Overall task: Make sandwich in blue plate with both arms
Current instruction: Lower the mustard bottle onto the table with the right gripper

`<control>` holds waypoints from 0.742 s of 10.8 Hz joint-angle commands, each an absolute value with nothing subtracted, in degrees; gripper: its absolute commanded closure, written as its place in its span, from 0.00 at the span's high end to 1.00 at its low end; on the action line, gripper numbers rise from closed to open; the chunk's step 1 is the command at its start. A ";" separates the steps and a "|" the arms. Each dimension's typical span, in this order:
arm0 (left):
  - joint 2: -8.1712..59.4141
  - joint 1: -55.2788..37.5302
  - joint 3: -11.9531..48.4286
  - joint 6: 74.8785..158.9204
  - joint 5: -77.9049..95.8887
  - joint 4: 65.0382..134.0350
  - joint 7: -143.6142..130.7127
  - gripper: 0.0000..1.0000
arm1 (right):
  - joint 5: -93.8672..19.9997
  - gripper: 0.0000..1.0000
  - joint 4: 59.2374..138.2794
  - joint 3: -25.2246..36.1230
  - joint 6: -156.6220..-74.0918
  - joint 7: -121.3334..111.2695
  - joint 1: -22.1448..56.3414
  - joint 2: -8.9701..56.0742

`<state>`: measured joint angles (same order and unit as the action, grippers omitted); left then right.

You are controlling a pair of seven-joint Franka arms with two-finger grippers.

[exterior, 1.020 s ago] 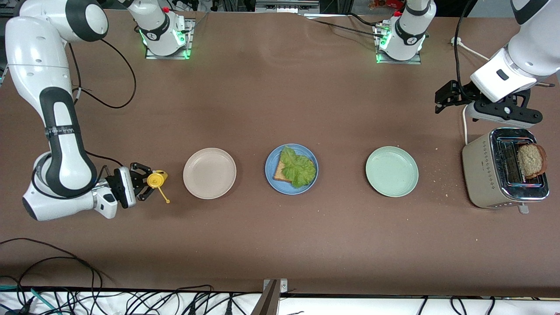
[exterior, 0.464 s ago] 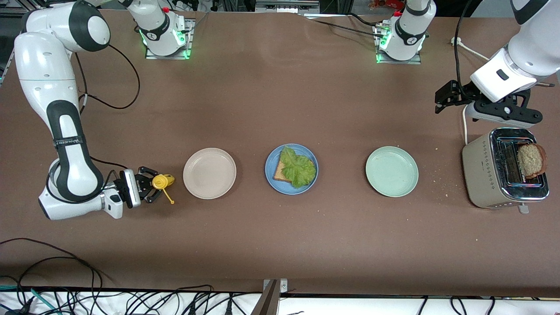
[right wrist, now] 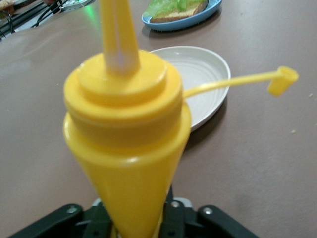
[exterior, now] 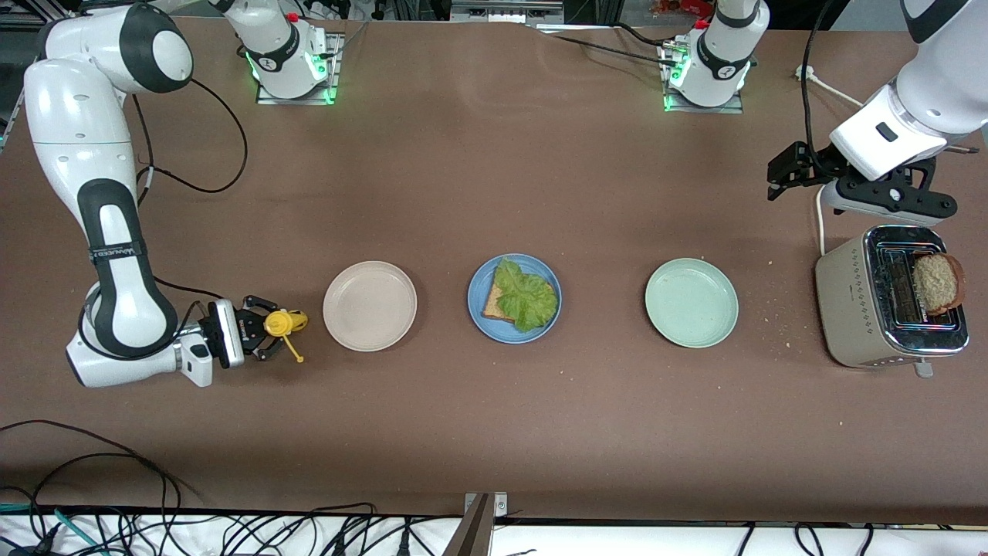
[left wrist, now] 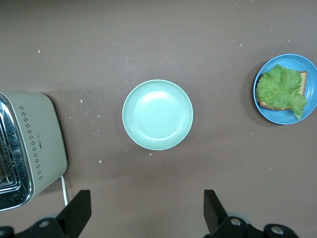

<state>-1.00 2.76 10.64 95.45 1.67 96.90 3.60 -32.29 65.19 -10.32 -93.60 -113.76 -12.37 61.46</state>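
Three plates sit in a row on the brown table [exterior: 494,432] in the front view: a beige plate [exterior: 370,306] toward the right arm's end, the blue plate [exterior: 514,298] in the middle and a green plate [exterior: 691,302] toward the left arm's end. On the blue one is a bread slice [exterior: 492,306] with a lettuce leaf [exterior: 526,296] on top. Crumbs dot the table near the toaster [exterior: 888,307], which has another slice [exterior: 938,283] sticking out. Cables [exterior: 116,510] hang along the table's near edge. The right gripper [exterior: 258,333], beside the beige plate, is closed on a yellow squeeze bottle [exterior: 280,323].

From the left wrist view, the left gripper [left wrist: 146,213] hangs with jaws wide open over bare table near the green plate and toaster.

The right wrist view is mostly bottle, its cap [right wrist: 283,79] dangling on a strap.
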 commanded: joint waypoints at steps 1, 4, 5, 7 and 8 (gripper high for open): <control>-1.41 2.99 10.63 94.57 2.37 96.42 4.39 1.00 | -35.67 1.00 62.93 -11.25 -94.04 -119.70 -13.18 62.75; -1.41 2.99 10.63 94.57 2.37 96.42 4.48 1.00 | -35.42 1.00 62.84 -11.16 -93.96 -119.44 -13.36 62.41; -1.41 2.99 10.55 94.57 2.37 96.42 4.48 1.00 | -35.07 1.00 62.93 -10.81 -93.87 -119.62 -13.36 61.62; -1.41 2.99 10.55 94.57 2.37 96.42 4.48 1.00 | -32.45 1.00 62.93 -10.02 -93.43 -119.71 -13.45 60.56; -1.41 2.99 10.55 94.57 2.37 96.42 4.48 1.00 | -31.56 1.00 62.93 -9.93 -93.25 -119.88 -13.80 60.38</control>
<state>-1.00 2.78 10.64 95.45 1.67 96.90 3.60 -33.89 63.24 -9.99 -94.21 -118.77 -12.91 61.32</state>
